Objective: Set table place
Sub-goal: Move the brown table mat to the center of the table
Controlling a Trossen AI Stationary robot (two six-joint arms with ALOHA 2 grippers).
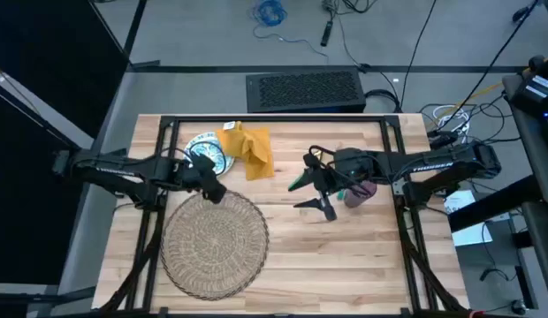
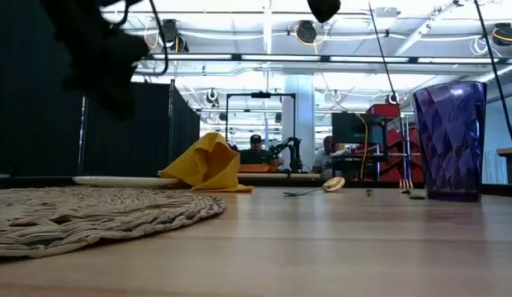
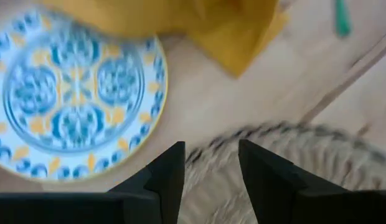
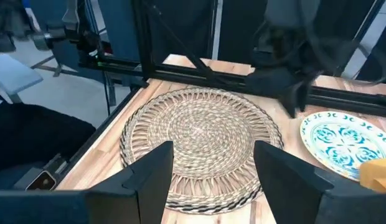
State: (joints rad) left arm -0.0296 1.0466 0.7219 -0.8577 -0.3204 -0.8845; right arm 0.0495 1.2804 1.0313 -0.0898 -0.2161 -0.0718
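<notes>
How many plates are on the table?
1. The blue-patterned plate lies at the far left of the table, beside the yellow napkin and just beyond the woven mat. None shows elsewhere, though the arms could hide something.

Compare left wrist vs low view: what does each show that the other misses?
Only the left wrist view: the plate's blue-and-yellow pattern and the left gripper, fingers open above the mat's edge. Only the low view: the purple cup standing upright, a gold spoon lying on the table, and the room behind with people seated. Both: the woven mat and the yellow napkin.
</notes>
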